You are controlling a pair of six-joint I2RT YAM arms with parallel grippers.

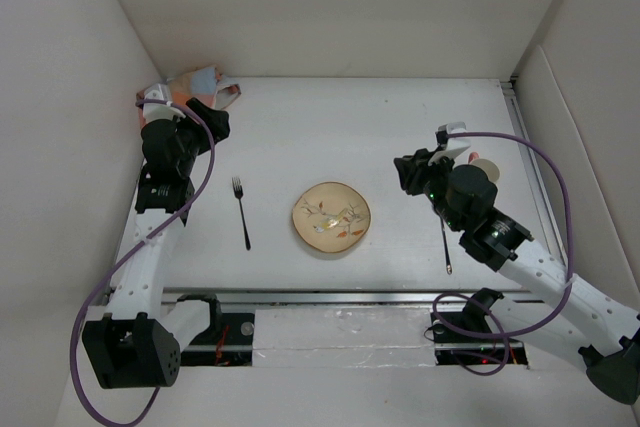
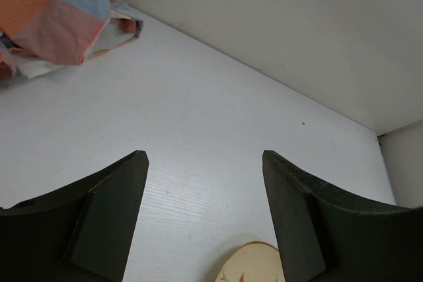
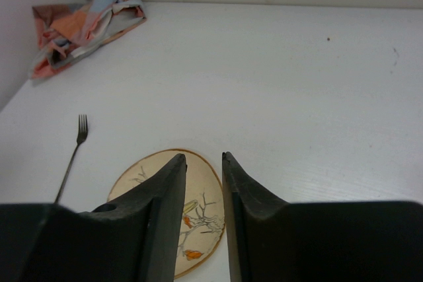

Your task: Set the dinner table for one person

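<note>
The white dinner table (image 1: 330,127) holds a cream plate (image 1: 331,219) with a branch pattern near its front middle. A fork (image 1: 241,212) lies left of the plate. A thin metal utensil (image 1: 446,245) lies right of it, its top under my right arm. My left gripper (image 1: 212,125) is open and empty at the back left, beside the checked cloth (image 1: 205,82). My right gripper (image 1: 408,172) hovers right of the plate, its jaws a narrow gap apart with nothing between them. In the right wrist view the plate (image 3: 198,229) shows through that gap.
The crumpled orange, grey and pink cloth (image 2: 59,18) lies in the back left corner. A small pale round object (image 1: 487,166) sits behind my right arm, partly hidden. White walls close in the table on the left, back and right.
</note>
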